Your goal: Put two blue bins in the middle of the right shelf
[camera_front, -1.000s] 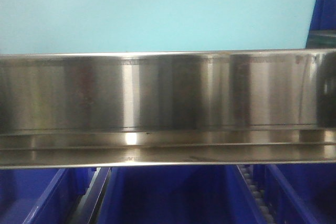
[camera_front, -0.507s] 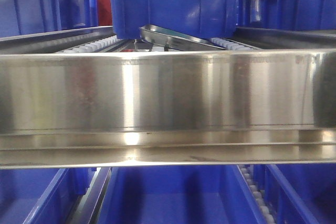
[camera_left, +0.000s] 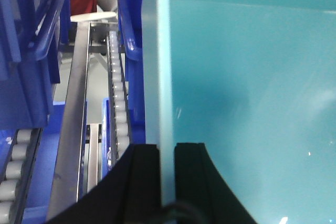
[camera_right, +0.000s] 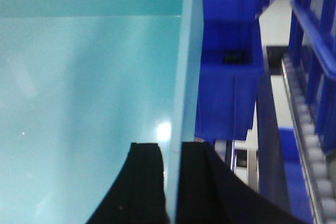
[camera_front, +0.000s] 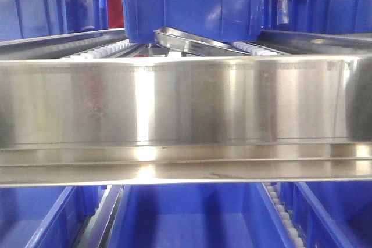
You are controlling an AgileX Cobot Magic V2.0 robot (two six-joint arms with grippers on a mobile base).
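In the left wrist view, a dark blue bin (camera_left: 26, 77) stands at the left edge. Next to it a steel bar (camera_left: 73, 129) and a roller track (camera_left: 119, 108) run away from the camera. To their right is the pale cyan bin (camera_left: 252, 103), and its smooth inside fills the right half of the view. The left gripper (camera_left: 167, 166) is narrow and clamps the thin wall of this bin, with one black finger (camera_left: 142, 182) outside and the other inside.

In the front view, the wide shiny front rail (camera_front: 186, 108) of the steel rack tier crosses the whole picture. Above it three dark blue bins stand on rollers: one at the left (camera_front: 46, 4), one in the centre (camera_front: 192, 1), one at the right (camera_front: 325, 1). A steel tray (camera_front: 192, 40) lies tilted just under the centre one. More dark blue bins (camera_front: 192, 219) sit below the rail.

In the right wrist view, the same pale cyan inside (camera_right: 79, 103) fills the left part. The right gripper (camera_right: 172, 177) is also narrow and holds the bin wall between its black fingers (camera_right: 147, 182). To the right of the wall is another dark blue bin (camera_right: 228, 93), then a roller track (camera_right: 310, 145) at the right edge. I cannot tell if the grippers hold one bin or two stacked ones.
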